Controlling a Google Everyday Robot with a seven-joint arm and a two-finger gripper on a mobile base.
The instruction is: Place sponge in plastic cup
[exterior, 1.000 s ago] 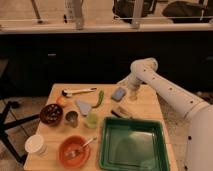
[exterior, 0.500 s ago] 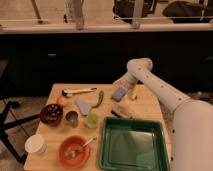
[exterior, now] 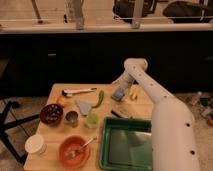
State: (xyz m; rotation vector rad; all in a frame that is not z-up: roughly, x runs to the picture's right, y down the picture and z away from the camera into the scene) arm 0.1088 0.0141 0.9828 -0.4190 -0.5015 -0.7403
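My gripper (exterior: 120, 89) hovers, fingers wide, over the sponge (exterior: 118, 95) near the table's (exterior: 107, 108) far edge; the plastic cup (exterior: 92, 120) stands mid-table.

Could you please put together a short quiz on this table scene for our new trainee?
1. True or false: the sponge is already inside the plastic cup.
2. Where is the gripper? A) over the green tray; B) at the sponge, toward the far side of the table; C) above the orange bowl.
3. Which cup stands just left of the plastic cup in the picture?

Key:
1. False. The sponge is outside the cup, over at the gripper.
2. B.
3. The metal cup.
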